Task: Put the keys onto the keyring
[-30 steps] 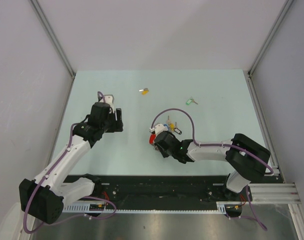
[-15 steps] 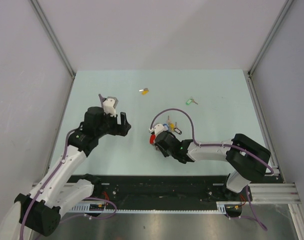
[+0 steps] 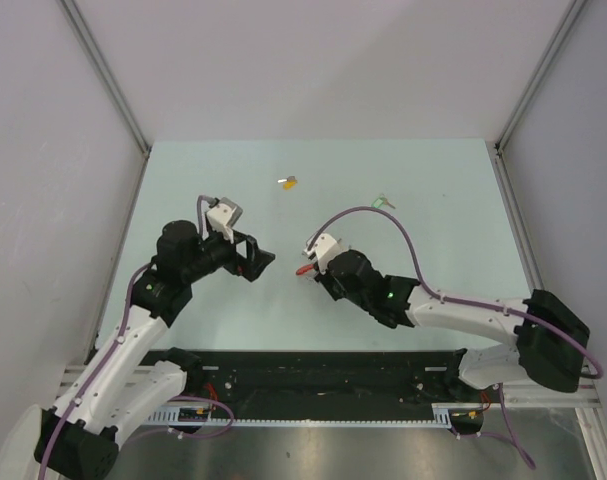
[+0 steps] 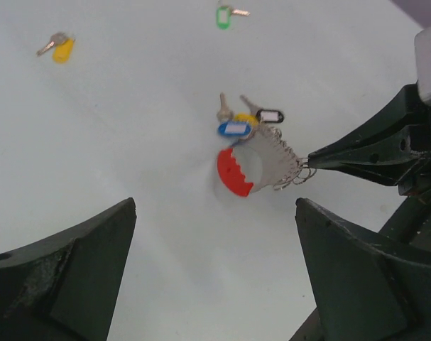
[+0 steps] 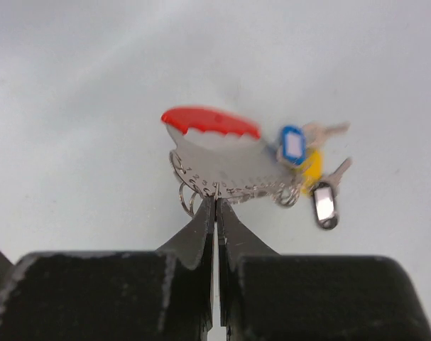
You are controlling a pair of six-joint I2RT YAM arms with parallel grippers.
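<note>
We are seeing the right claw (image 5: 215,202) clenching the keyring (image 5: 226,160) by its metal loops in the middle of the counter (image 3: 433,240), with the left claw (image 3: 257,256) hanging released near it.
Bare counter is lying open all around the keyring, with walls (image 3: 63,150) closing in its left, far and right edges. Two loose keys are lying well apart toward the far edge: one yellow key (image 3: 288,182) and one green key (image 3: 383,202). We are counting three tags on the keyring, blue, yellow and black, beside one red band; the white labels are too small to read.
</note>
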